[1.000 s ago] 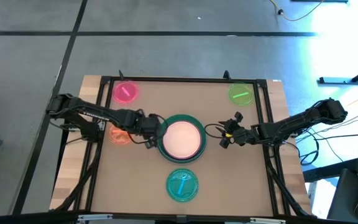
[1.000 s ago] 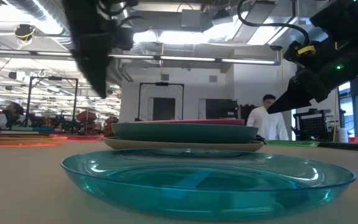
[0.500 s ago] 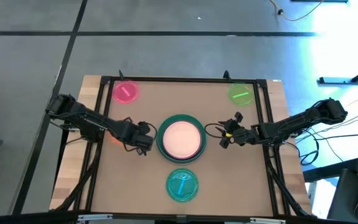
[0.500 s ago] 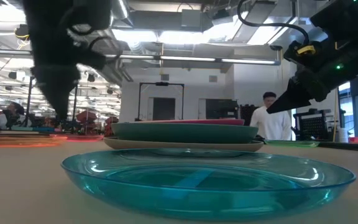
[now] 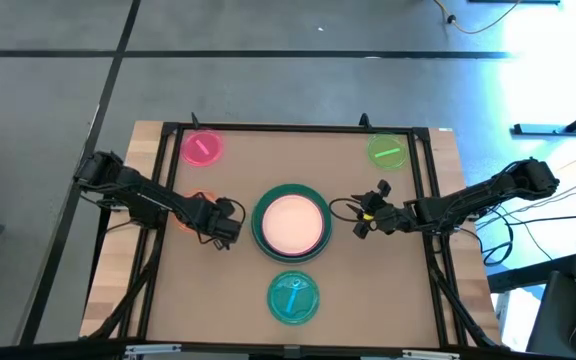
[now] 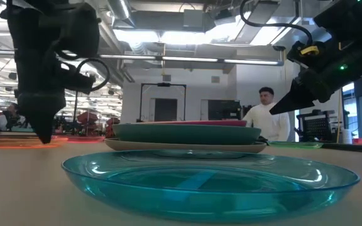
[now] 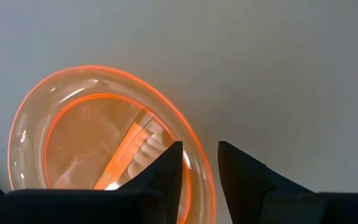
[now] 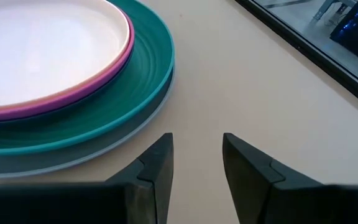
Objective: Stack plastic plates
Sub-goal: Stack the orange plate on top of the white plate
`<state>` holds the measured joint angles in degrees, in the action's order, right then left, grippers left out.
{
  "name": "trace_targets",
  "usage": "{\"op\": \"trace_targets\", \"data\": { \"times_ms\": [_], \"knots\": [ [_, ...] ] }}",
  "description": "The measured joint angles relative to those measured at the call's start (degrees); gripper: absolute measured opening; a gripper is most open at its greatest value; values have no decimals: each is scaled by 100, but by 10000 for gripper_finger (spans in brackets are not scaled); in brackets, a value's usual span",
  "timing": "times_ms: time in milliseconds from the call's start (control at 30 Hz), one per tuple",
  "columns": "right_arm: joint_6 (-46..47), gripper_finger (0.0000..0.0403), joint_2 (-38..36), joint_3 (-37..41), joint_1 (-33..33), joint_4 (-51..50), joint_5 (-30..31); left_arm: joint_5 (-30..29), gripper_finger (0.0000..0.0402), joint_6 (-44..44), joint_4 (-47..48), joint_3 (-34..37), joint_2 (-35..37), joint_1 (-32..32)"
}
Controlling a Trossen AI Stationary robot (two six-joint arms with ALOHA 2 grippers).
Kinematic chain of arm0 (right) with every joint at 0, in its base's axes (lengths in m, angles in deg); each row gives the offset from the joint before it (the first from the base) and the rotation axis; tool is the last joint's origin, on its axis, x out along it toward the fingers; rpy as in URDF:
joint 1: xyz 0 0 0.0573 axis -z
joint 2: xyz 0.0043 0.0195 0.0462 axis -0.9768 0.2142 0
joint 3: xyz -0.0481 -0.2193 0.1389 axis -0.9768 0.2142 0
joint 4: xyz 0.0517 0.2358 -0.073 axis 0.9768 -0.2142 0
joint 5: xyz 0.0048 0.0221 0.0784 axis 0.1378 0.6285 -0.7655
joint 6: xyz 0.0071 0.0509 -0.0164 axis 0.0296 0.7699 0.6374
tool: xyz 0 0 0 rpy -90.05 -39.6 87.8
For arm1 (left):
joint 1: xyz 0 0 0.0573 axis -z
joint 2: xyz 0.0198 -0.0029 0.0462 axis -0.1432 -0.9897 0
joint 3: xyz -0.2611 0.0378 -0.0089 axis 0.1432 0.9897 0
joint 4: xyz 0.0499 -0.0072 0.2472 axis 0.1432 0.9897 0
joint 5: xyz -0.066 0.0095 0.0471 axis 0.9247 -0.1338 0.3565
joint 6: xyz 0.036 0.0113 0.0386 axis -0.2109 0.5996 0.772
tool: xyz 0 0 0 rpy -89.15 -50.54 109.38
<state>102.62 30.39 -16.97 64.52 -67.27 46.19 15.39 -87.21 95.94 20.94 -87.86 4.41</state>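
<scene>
**Orange plate next**

Jaws of the left gripper [image 7: 199, 163] are spread a little over the orange plate's [image 7: 107, 146] rim. It should pinch the rim gently. The plate lies flat and round, with no long side, left of the plate stack [image 5: 291, 222]. The right gripper [image 5: 365, 216] waits, jaws spread.

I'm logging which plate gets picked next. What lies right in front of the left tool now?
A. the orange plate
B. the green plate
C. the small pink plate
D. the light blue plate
A: the left wrist view shows the left tool with its fingers open astride the near rim of the orange plate.
</scene>
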Motion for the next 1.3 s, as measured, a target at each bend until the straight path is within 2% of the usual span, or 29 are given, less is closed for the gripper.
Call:
{"op": "trace_targets", "data": {
  "times_ms": [267,667,867,1067,1300],
  "knots": [
    [0,129,0,0,0,0,0,-60,88,-14,-274,215,0,-1],
    [0,129,0,0,-2,0,0,-163,8,211,-397,347,10,-26],
    [-2,129,0,0,-1,1,2,-337,5,298,-356,352,39,-31],
    [-1,129,0,0,-2,2,2,-442,2,793,-368,10,39,-26],
    [-2,129,0,0,-2,2,4,-1098,2,1653,-445,-754,39,71]
  ]
}}
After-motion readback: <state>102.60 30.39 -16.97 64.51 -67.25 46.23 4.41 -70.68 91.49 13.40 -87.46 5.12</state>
